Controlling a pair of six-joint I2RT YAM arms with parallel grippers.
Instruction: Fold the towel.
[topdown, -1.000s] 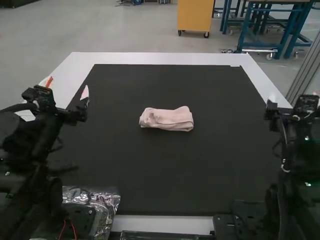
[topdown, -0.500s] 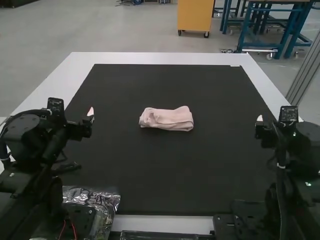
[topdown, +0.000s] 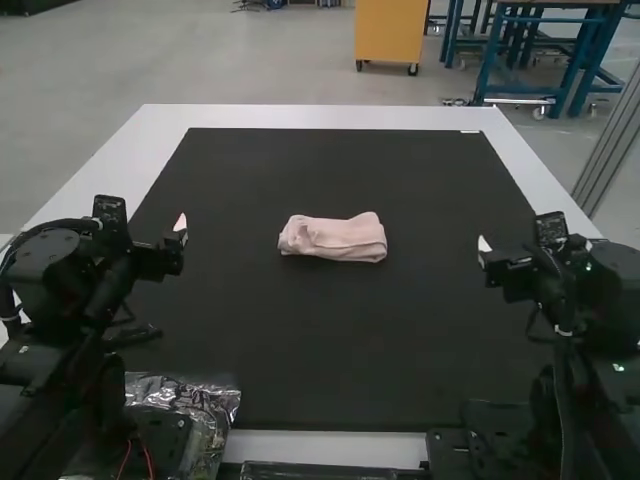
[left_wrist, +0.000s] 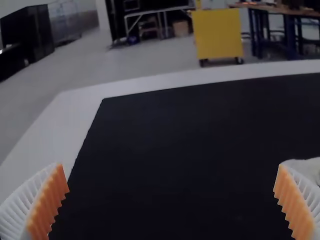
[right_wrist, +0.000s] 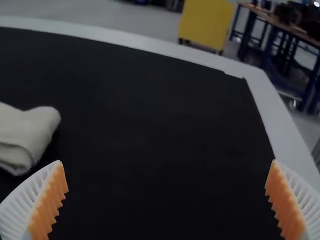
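Robotics lab: two arms (topdown: 65, 268), table (topdown: 320, 117)

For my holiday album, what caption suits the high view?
A folded pink towel lies on a black mat, between two robot arms.

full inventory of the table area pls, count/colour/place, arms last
Towel: 1, pale pink, folded into a compact bundle near the mat's middle
Mat: 1, black, on the table
Table: 1, white, under the mat
Crinkled wrap: 1, silvery, near left, by the left arm's base
Arms: 2, black, left arm and right arm at the table's sides
Grippers: 2, white fingers, orange pads, left and right, both open
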